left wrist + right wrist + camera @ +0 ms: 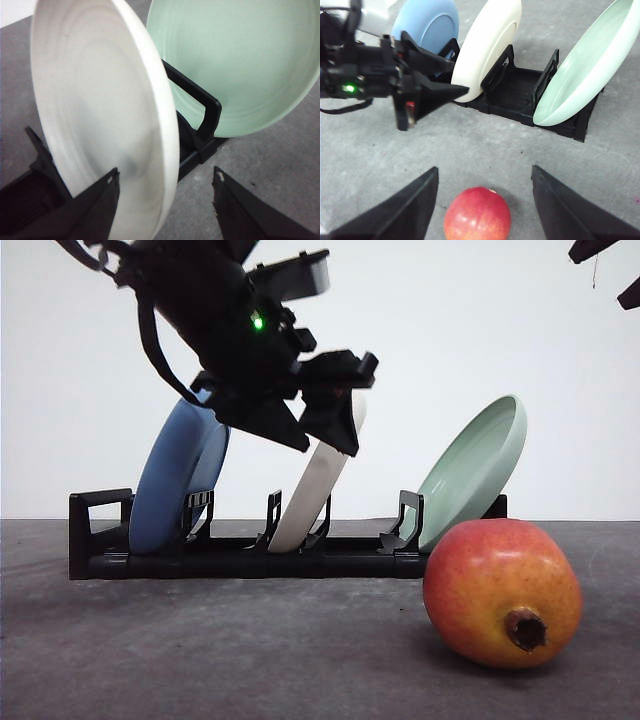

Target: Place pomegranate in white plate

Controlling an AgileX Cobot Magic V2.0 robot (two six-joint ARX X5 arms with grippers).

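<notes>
Pomegranate: nearest the front camera, lying on the grey table right of centre, dark calyx turned toward the camera. Untouched; in the right wrist view it sits on the table between that gripper's two fingers.
Right gripper: jaws wide apart, nothing held, above the fruit and clear of it.
Black rack: behind the fruit, three plates standing on edge in its slots, all leaning right.
White plate: middle slot, upright on its rim.
Left gripper: at the white plate's top edge, jaws spread with the rim between them; no firm grip visible.
Blue plate: left slot.
Pale green plate: right slot, just behind the pomegranate.
</notes>
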